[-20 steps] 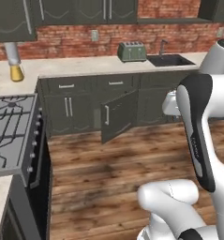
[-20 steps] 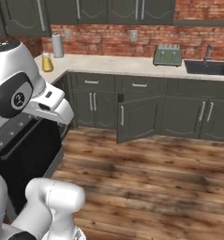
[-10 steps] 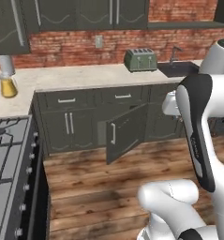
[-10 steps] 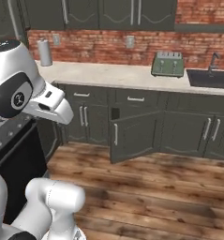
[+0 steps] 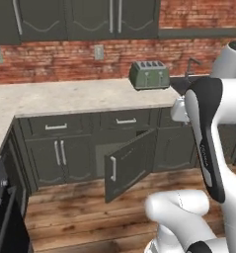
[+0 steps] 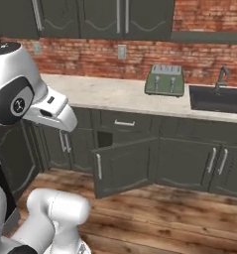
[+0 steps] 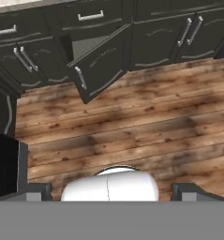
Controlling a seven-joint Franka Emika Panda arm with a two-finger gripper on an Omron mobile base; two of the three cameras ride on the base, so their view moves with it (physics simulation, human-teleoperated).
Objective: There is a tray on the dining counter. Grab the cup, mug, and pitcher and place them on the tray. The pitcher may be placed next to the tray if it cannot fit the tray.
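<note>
The tray, the cup, the mug, the pitcher and the dining counter are out of view. In the hand view my gripper (image 7: pixel 114 191) looks down at a wood floor, its two dark fingertips (image 7: pixel 36 190) standing far apart at the bottom corners. The jaws are open and nothing is between them. My white arm rises at the right of the left base view and at the left of the right base view.
A dark cabinet run with a beige top (image 5: pixel 75 99) lies ahead, carrying a green toaster (image 5: pixel 149 75) (image 6: pixel 164 80). One cabinet door (image 5: pixel 129 165) (image 6: pixel 122 168) (image 7: pixel 97 70) hangs open over the floor. A sink (image 6: pixel 216 98) is at the right, a stove front (image 5: pixel 3 217) at the left.
The whole picture has shifted: the base has driven closer to the cabinets, and the stove has slid off to the left. The gripper has stayed open.
</note>
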